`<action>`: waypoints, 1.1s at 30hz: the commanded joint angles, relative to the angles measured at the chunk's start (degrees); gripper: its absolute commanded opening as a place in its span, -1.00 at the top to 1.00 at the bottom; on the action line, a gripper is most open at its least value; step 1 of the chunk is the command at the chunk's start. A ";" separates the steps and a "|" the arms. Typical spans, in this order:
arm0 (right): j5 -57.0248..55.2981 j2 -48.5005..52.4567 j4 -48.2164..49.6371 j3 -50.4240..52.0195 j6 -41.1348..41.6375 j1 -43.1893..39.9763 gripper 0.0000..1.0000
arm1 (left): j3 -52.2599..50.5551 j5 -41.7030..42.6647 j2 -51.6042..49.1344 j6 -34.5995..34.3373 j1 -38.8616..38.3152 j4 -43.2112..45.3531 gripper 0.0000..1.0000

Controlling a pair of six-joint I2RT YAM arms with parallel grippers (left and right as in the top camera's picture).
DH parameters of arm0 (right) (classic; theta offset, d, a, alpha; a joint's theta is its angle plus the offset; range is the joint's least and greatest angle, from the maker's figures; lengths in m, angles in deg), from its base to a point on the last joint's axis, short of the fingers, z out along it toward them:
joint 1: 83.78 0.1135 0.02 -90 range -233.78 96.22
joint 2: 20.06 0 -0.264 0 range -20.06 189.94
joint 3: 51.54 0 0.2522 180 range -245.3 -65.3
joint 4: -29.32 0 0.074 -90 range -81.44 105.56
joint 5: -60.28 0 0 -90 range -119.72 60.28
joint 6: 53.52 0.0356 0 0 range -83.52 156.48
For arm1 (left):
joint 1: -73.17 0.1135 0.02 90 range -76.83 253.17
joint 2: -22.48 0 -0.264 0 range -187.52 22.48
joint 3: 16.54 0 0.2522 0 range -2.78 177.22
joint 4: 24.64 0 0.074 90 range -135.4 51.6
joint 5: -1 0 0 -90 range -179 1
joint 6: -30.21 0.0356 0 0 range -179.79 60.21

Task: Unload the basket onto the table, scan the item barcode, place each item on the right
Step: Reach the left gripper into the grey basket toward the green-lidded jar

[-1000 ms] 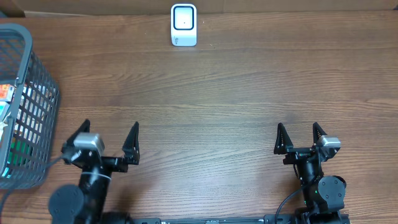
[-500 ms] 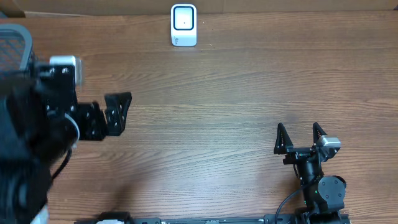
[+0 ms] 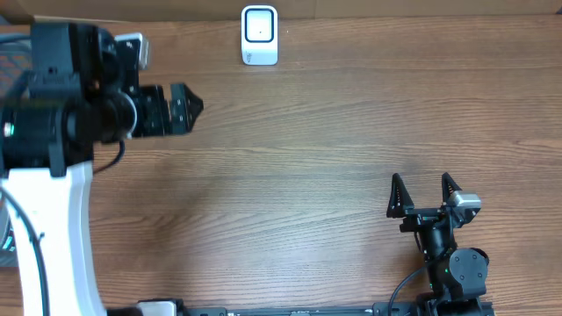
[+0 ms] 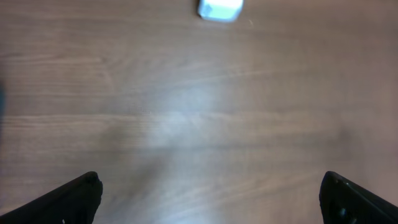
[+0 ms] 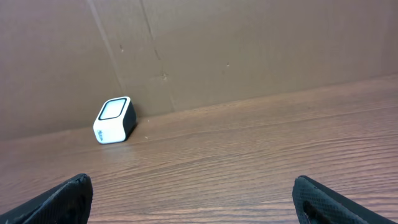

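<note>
- left gripper (image 4: 210,180) hangs with its jaws spread wide, nothing in them, only bare wood under its camera.
- from overhead, the left arm (image 3: 53,132) is raised high over the left side of the table (image 3: 290,175), gripper pointing right, and it covers most of the grey basket (image 3: 10,44) at the left edge.
- right gripper (image 3: 420,184) sits low at the near right, jaws just as wide, holding nothing, fingers aimed at the back.
- white scanner (image 3: 260,35) stands at the far edge, a little left of centre, close to the cardboard wall (image 5: 249,50) and well apart from both grippers.
- in the right wrist view the scanner sits off to the left.
- item to scan: cannot tell where it is, the arm hides the basket.
</note>
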 commanded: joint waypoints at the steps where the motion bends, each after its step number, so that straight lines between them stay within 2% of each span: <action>1: -0.55 -0.46 0.26 0.61 -0.24 0.33 -1.00 | 8.79 -1.57 -3.76 -4.96 6.56 -0.63 -0.99; 4: -0.55 -0.46 0.26 0.61 -0.24 0.33 -1.00 | 16.55 -1.53 -6.86 -6.97 14.67 -3.41 -1.00; 7: -0.55 -0.46 0.26 0.61 -0.24 0.33 -1.00 | 19.91 -1.36 -8.00 -9.38 22.95 -4.68 -1.00; 13: -0.55 -0.46 0.26 0.61 -0.22 0.33 -1.00 | 19.30 -2.56 -8.15 -13.55 35.60 -5.20 -1.00; 17: -0.55 -0.46 0.26 0.61 -0.24 0.33 -1.00 | 16.65 -9.66 -9.20 -18.99 42.73 -5.38 -1.00; 21: -0.57 -0.46 0.26 0.61 -0.22 0.33 -1.00 | 14.05 -9.16 -12.46 -22.60 49.46 -5.99 -1.00; 25: -0.55 -0.46 0.26 0.61 -0.24 0.33 -1.00 | 12.90 -9.35 -15.63 -20.06 52.26 -6.32 -1.00; 33: -0.55 -0.46 0.26 0.61 -0.22 0.33 -1.00 | 12.85 -13.42 -24.85 -18.71 52.50 -10.78 -0.99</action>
